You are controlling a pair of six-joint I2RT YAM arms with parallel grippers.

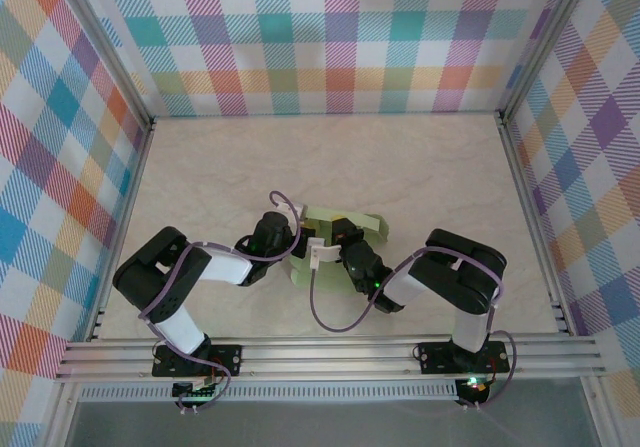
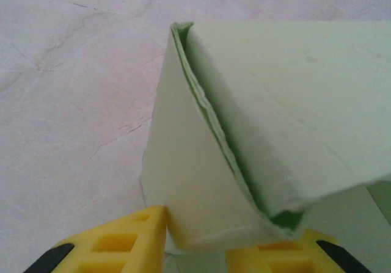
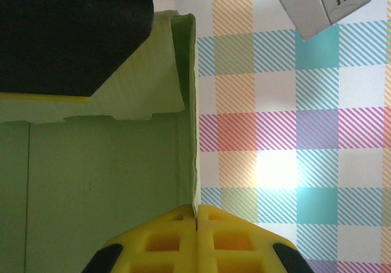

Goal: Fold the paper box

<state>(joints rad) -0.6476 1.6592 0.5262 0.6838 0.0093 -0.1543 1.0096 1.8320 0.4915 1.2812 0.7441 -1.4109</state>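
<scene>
Mid-table | arms (image 1: 215, 267) elbowed inward | left pincer (image 2: 229, 229) part open at paper box (image 2: 275, 102) corner | right pincer (image 3: 197, 211) pinches its wall

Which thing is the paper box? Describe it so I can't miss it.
On the pale marbled table, look near its middle. The paper box is the half-folded card pinched by the right claw, with the left claw part open at its corner; its pale green colour sets it apart.

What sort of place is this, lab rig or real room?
Most likely a purpose-built robot test cell, not a lived-in room: plaid-print walls on three sides, an aluminium frame along the edges, and a pale marbled tabletop as the work surface.
</scene>
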